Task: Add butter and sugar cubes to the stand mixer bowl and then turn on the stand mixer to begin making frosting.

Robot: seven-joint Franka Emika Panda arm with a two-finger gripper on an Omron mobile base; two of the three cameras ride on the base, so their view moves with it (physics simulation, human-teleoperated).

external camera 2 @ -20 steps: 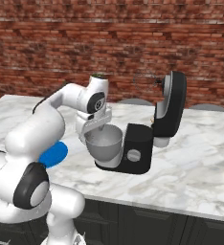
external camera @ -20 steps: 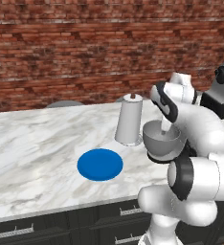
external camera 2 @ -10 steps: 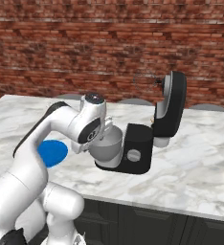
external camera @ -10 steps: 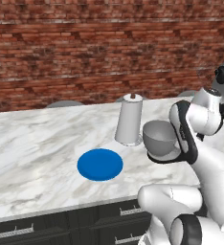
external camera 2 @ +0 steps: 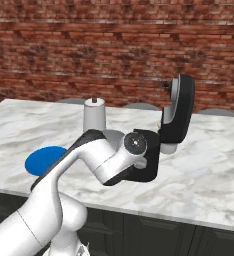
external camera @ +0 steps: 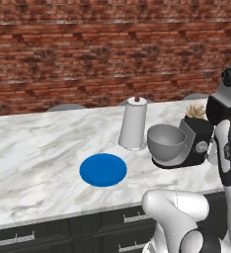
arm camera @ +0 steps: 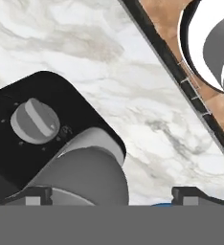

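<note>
Here the open hand [arm camera: 109, 194] hovers over the stand mixer [arm camera: 32, 139], hiding its bowl.

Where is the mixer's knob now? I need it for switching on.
The knob sits on the mixer base's side, left in the hand view, just beyond the bowl; in the left base view it faces the counter's front edge.

no text, label, brand, number or sign can be read anywhere in these views. the stand mixer [external camera: 194, 143] and its silver knob [arm camera: 35, 120] carry no legible marking, and the white roll [external camera: 134, 123], the blue plate [external camera: 103, 169] and the marble counter [external camera: 33, 148] are plain as well.
</note>
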